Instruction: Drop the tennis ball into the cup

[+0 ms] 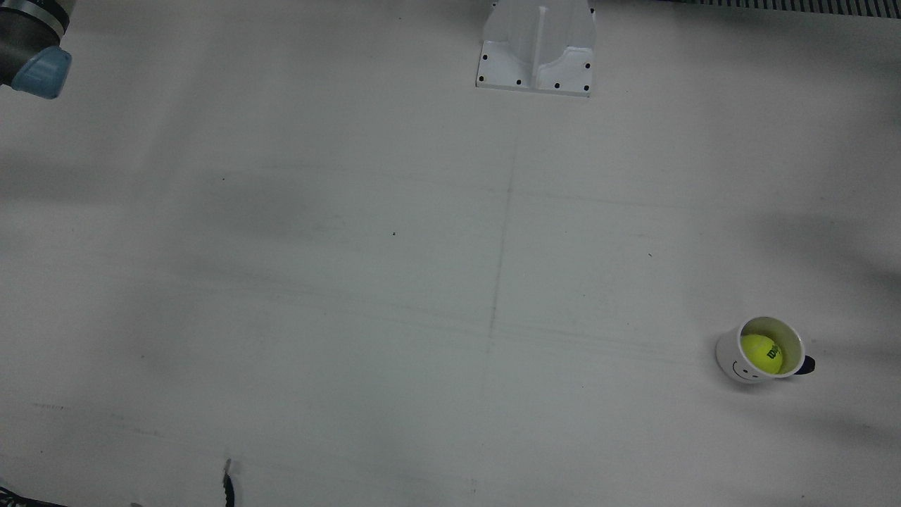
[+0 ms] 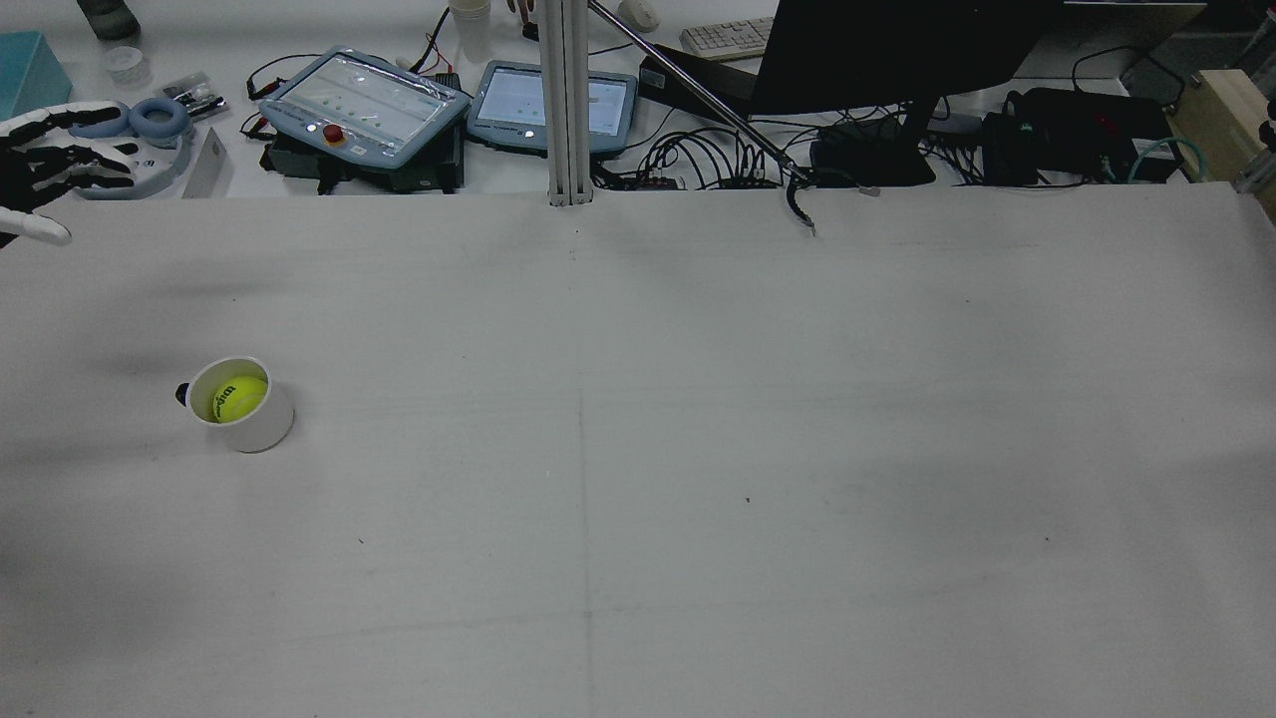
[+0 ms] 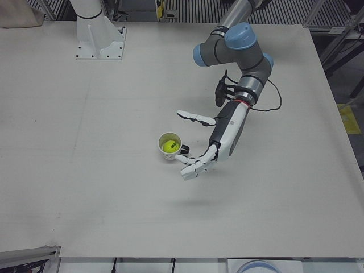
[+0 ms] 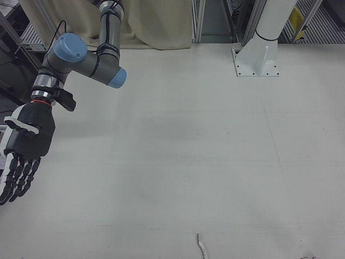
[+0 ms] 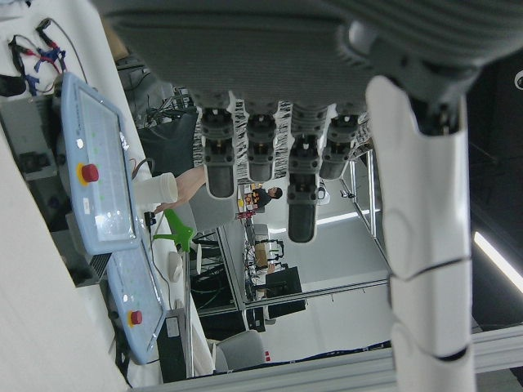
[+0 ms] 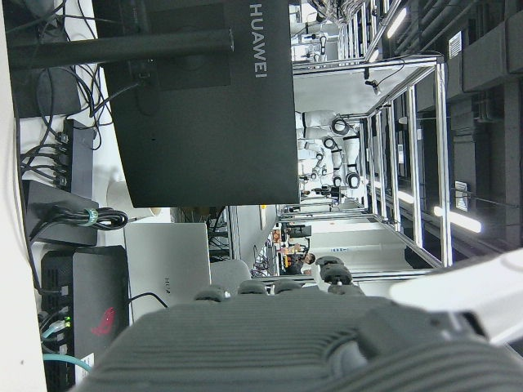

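At lower right of the front view, the yellow-green felt tennis ball [image 1: 761,353] sits inside the white ceramic smiley-face cup [image 1: 739,362] on the white desk [image 1: 394,296]. Raised clear of it in the left-front view, the left hand [image 3: 213,142] hovers, fingers [image 3: 193,168] spread and empty. Farther off, the right hand [image 4: 26,145] hangs splayed, holding nothing.

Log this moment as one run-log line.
ball: inside cup | cup: upright on table | left hand: open, raised clear of cup | right hand: open, away
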`<state>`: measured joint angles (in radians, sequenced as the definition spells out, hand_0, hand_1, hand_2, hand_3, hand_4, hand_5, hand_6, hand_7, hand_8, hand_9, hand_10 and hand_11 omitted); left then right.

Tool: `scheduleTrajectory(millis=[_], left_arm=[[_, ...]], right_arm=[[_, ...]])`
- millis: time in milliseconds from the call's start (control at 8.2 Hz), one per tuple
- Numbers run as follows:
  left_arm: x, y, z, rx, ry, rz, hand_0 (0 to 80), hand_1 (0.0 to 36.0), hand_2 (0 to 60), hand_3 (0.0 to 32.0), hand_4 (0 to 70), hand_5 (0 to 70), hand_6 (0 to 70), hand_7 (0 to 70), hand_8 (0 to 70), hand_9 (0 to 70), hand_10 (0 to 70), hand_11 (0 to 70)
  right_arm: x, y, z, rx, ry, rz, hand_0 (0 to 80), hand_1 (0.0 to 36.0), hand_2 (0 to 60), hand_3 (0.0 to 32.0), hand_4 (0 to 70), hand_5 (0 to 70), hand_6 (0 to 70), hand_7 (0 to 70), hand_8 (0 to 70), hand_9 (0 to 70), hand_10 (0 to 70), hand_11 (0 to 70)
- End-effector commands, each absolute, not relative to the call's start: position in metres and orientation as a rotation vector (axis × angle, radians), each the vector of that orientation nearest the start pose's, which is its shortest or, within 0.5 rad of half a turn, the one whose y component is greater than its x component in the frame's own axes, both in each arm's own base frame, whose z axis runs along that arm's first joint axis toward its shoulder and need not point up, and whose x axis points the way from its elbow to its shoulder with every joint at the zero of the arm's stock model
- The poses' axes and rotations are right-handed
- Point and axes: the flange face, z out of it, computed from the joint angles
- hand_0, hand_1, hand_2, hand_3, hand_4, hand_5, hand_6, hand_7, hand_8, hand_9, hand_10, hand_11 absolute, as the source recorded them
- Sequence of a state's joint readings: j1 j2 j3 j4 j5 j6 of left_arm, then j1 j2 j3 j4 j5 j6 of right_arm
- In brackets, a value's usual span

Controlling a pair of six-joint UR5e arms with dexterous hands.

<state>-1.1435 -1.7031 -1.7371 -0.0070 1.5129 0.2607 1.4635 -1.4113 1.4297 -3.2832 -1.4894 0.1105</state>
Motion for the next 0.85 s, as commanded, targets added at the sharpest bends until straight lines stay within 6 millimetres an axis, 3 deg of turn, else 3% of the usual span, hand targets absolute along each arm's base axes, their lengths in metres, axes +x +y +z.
scheduleTrajectory(millis=[0,244,366,488,610,732], left_arm=[[0.015,-0.571,0.57,-0.101,2.329,-1.693,61.0,21.5,0.7,0.0,14.2,16.0,46.0,21.8,16.3,16.1,18.6,29.4],[-0.028,-0.552,0.601,-0.019,2.298,-1.787,64.8,24.2,0.0,0.0,14.2,15.1,37.8,22.3,14.7,16.1,16.9,27.2],[-0.041,-0.546,0.605,0.006,2.301,-1.802,64.8,23.7,0.2,0.0,14.3,17.0,48.0,20.7,16.9,16.0,17.0,27.3],[-0.055,-0.544,0.602,0.035,2.314,-1.807,66.1,24.7,0.0,0.0,14.7,14.8,35.7,23.5,14.4,16.6,16.8,27.0],[-0.056,-0.542,0.602,0.033,2.313,-1.805,67.5,25.3,0.0,0.0,15.0,14.1,31.6,24.9,13.7,16.9,16.6,26.8],[-0.056,-0.542,0.602,0.031,2.313,-1.806,68.1,24.9,0.0,0.0,15.3,16.0,41.9,23.2,15.7,16.5,16.4,26.6]], right_arm=[[0.082,-0.559,0.685,0.129,2.041,-2.31,0.0,0.0,0.0,0.0,0.0,0.0,0.0,0.0,0.0,0.0,0.0,0.0],[0.082,-0.558,0.686,0.128,2.039,-2.312,0.0,0.0,0.0,0.0,0.0,0.0,0.0,0.0,0.0,0.0,0.0,0.0],[0.082,-0.558,0.686,0.129,2.041,-2.31,0.0,0.0,0.0,0.0,0.0,0.0,0.0,0.0,0.0,0.0,0.0,0.0],[0.082,-0.558,0.686,0.129,2.041,-2.31,0.0,0.0,0.0,0.0,0.0,0.0,0.0,0.0,0.0,0.0,0.0,0.0],[0.082,-0.558,0.686,0.129,2.041,-2.31,0.0,0.0,0.0,0.0,0.0,0.0,0.0,0.0,0.0,0.0,0.0,0.0],[0.082,-0.558,0.686,0.128,2.039,-2.312,0.0,0.0,0.0,0.0,0.0,0.0,0.0,0.0,0.0,0.0,0.0,0.0]])
